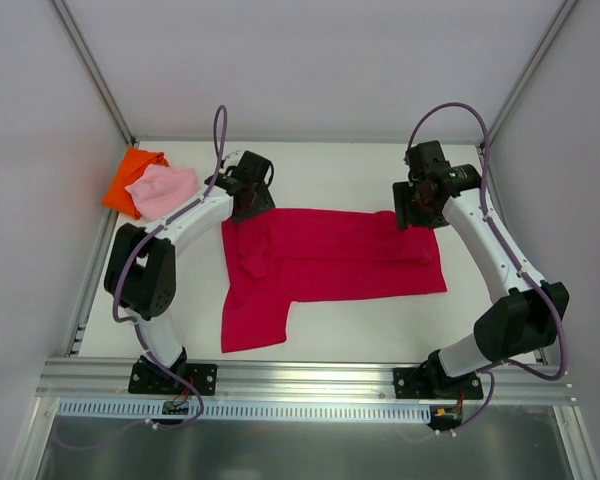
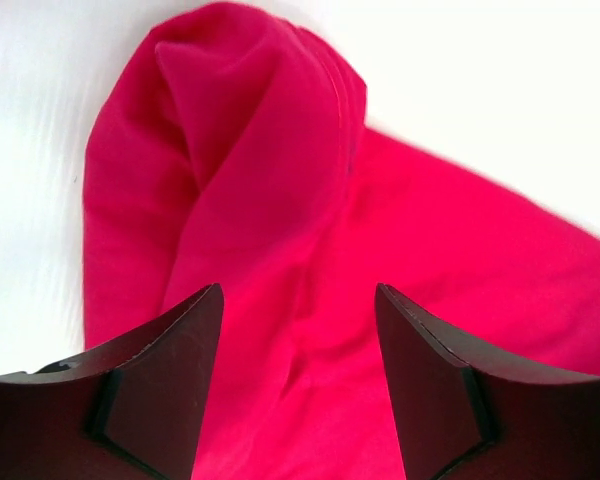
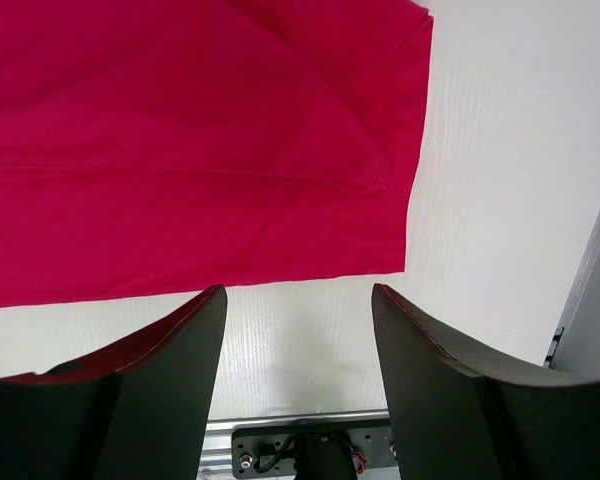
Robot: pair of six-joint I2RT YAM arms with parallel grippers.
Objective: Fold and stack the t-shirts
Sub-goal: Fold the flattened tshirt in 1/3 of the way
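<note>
Top external view: crimson t-shirt (image 1: 330, 265), large, lying flat across the middle of the white bench (image 1: 380, 175), its long side running left to right, one flap reaching toward the near edge on the left, cloth bunched at its far left corner; light pink t-shirt (image 1: 163, 190), small bundle, in the far left corner, resting partly on the orange t-shirt (image 1: 130, 178), also a small bundle, both well apart from the crimson one; left gripper (image 1: 248, 205) over the crimson shirt's far left corner; right gripper (image 1: 410, 215) over its far right corner. Left wrist view: both dark fingers (image 2: 160, 385) spread wide, nothing between them, a raised rounded fold of crimson cloth below and beyond, bare bench to either side of it. Right wrist view: fingers (image 3: 150, 390) likewise wide apart and holding nothing, above bare bench just off the shirt's straight hem; the shirt's corner with a stitched seam lies beyond, toward the right edge
</note>
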